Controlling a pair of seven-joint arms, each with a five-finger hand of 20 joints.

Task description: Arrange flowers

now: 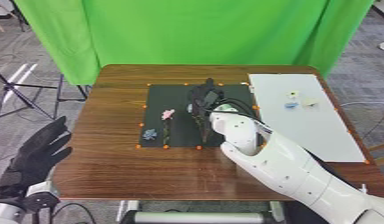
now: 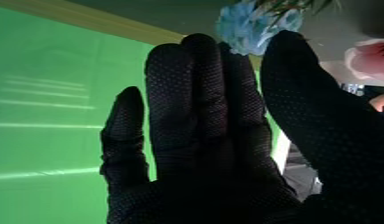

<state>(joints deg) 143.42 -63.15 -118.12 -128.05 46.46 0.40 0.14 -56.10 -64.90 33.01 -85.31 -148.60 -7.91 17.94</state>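
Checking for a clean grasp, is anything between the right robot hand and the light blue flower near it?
Nothing visible stands between them: the light blue flower appears right by the right robot hand's fingertips.

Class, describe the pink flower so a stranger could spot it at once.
On the brown table, find the dark mat left of the white sheet. In the mat's left half lies a long-stemmed pink flower, its colour setting it apart from the blue flower to its left.

There is room left of the pink flower [image 1: 168, 114]; rightward, the right arm [image 1: 282, 162] blocks.
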